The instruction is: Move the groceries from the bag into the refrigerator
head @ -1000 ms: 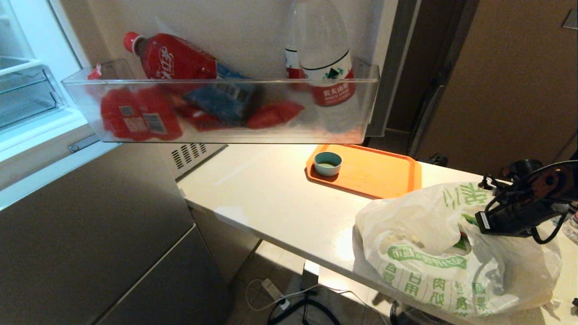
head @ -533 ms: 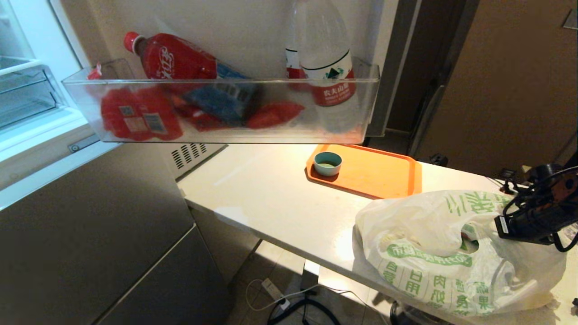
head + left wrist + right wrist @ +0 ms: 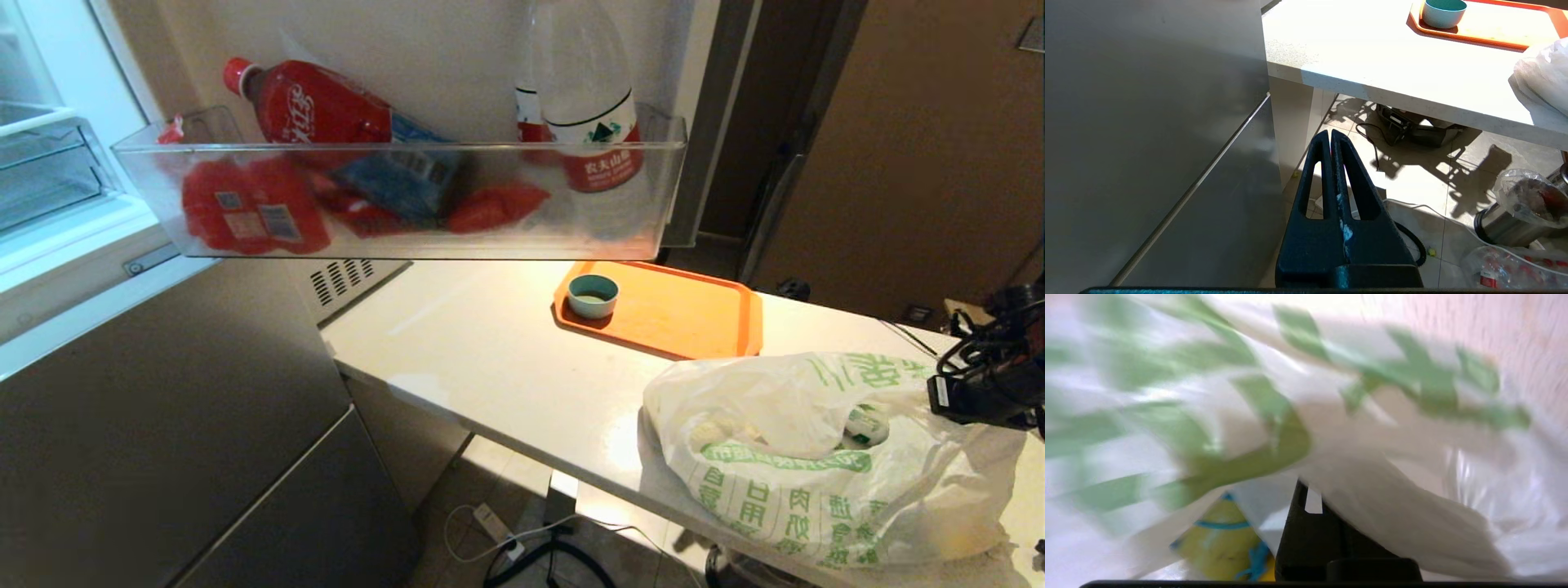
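While the refrigerator [image 3: 163, 392] door bin [image 3: 408, 196] overhangs the far left corner of the counter [image 3: 490, 351], bare counter lies between it and the bag [image 3: 816, 457] at the near right edge. The right gripper [image 3: 1306, 498], fingers closed, sits at the bag's right side with its tips under a plastic fold, beside a yellow-green pack [image 3: 1224, 547]. The left gripper [image 3: 1331, 141], closed and empty, hangs low beside the refrigerator's steel front.

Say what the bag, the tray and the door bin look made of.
Bag: thin white plastic film, crinkled, translucent, green print. Tray: likely hard plastic, matte orange, moulded rim. Door bin: clear rigid plastic, slightly frosted; bottles show through.
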You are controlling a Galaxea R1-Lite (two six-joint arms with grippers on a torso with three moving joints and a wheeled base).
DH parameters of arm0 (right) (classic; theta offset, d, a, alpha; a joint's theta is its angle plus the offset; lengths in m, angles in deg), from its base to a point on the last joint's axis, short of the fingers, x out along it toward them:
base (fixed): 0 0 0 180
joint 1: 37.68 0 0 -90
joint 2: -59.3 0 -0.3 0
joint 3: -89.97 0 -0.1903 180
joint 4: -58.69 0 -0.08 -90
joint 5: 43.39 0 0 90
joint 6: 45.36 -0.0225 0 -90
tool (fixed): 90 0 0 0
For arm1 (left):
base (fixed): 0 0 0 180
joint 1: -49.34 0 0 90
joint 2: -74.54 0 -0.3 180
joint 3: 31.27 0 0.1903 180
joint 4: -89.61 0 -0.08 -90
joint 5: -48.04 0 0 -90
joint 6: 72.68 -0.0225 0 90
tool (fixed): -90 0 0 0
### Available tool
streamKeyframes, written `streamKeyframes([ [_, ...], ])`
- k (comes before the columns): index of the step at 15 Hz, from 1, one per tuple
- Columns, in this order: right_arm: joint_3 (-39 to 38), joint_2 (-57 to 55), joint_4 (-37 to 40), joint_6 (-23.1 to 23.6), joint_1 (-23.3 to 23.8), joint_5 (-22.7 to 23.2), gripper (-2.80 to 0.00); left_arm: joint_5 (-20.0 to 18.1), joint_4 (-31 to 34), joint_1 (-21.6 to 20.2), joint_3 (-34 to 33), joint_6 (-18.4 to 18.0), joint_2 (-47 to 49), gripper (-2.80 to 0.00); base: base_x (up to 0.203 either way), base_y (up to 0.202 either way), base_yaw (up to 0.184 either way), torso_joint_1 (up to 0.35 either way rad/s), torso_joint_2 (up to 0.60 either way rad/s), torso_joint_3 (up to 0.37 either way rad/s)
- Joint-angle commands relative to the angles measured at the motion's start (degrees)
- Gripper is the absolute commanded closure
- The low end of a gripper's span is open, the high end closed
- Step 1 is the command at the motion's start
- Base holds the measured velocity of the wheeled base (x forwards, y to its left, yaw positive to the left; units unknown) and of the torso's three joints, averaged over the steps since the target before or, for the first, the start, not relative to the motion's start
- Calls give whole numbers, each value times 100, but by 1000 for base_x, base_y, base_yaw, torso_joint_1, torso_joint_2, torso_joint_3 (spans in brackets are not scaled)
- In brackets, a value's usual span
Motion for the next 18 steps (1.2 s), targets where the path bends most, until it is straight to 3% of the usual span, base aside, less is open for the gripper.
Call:
streamKeyframes([
  [1,85,228,20,17,-145,148,0,0,-1,-1,0,1,0,0,0,0,0,0,0,0],
  [7,-77,1116,1022,-40,-1081,782,0,0,-1,-1,0,1,0,0,0,0,0,0,0,0],
  [18,-176,597,1030,17,-1235,1376,0,0,-1,-1,0,1,0,0,0,0,0,0,0,0],
])
